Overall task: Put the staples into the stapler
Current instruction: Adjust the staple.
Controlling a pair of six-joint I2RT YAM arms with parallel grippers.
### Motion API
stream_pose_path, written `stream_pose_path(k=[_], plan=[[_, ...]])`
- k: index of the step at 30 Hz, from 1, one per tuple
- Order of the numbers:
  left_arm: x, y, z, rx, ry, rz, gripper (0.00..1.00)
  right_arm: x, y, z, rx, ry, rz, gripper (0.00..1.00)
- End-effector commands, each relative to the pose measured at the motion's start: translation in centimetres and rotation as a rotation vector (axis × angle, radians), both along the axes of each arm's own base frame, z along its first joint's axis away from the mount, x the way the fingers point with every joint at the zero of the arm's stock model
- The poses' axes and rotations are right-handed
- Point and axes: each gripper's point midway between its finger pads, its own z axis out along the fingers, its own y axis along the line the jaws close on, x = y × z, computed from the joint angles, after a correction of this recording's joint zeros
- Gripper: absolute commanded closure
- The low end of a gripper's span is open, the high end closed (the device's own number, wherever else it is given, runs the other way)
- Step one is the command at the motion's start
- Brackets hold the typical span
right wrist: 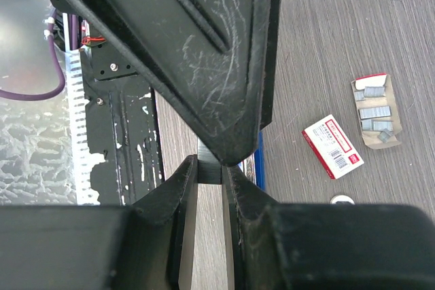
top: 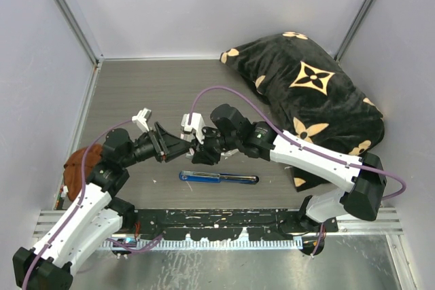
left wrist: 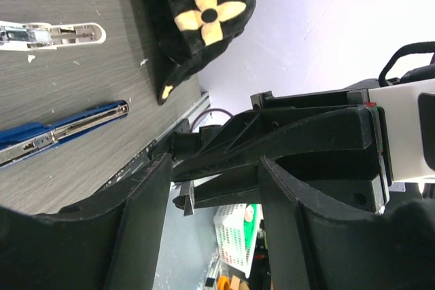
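White walls are closing in a grey wood-grain table [top: 136, 93]. A black cushion with tan flowers [top: 306, 93] is filling the upper right of the top view.

The staples [right wrist: 211, 168] are sitting as a small dark-grey block low in the centre of the right wrist view. They are being held up off the table, well above the stapler [top: 219, 178]. The stapler is lying folded open and flat in the lower middle of the top view, with its silver channel showing.

The right gripper [top: 197, 149] is clenching the block between its fingertips. The left gripper [top: 178, 146] is meeting it nose to nose, its fingers standing apart and pressing on nothing I can make out.

The strip is probably light and stiff along its length. It is also likely brittle, so it could snap into shorter pieces if twisted, and slick metal may slip. Pinching its flat long sides near the middle looks the safest hold.

Further out, toward the right of the right wrist view, a red-and-white box [right wrist: 333, 146] and an open cardboard tray of spare strips [right wrist: 377, 110] are lying on the table. A white oblong piece [left wrist: 51, 34] is resting in the upper left of the left wrist view.
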Motion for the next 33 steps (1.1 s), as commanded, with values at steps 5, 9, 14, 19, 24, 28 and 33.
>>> stream_pose_path(k=[5, 9, 14, 19, 24, 28, 33], plan=[[-1.4, -0.4, 1.4, -0.003, -0.023, -0.093, 0.54, 0.5, 0.3, 2.1, 0.052, -0.040, -0.025, 0.94], [-1.7, -0.4, 0.7, 0.008, 0.008, -0.100, 0.54, 0.6, 0.2, 2.2, 0.053, -0.046, -0.034, 0.94], [-2.0, -0.4, 0.0, 0.019, 0.037, -0.109, 0.56, 0.8, -0.1, 2.3, 0.048, -0.058, -0.041, 0.94], [-2.0, -0.5, 0.0, 0.015, 0.046, -0.114, 0.63, 0.7, 0.0, 2.4, 0.050, -0.056, -0.033, 0.94], [-1.8, -0.4, -0.3, 0.012, 0.055, -0.103, 0.66, 0.3, 0.2, 2.2, 0.047, -0.041, -0.015, 0.94], [-1.8, -0.6, -0.4, 0.004, 0.061, -0.115, 0.64, 0.2, 0.4, 2.1, 0.042, -0.036, -0.006, 0.94], [-1.8, -0.7, -0.5, 0.006, 0.064, -0.126, 0.63, 0.0, 0.8, 1.9, 0.032, -0.030, 0.004, 0.94]])
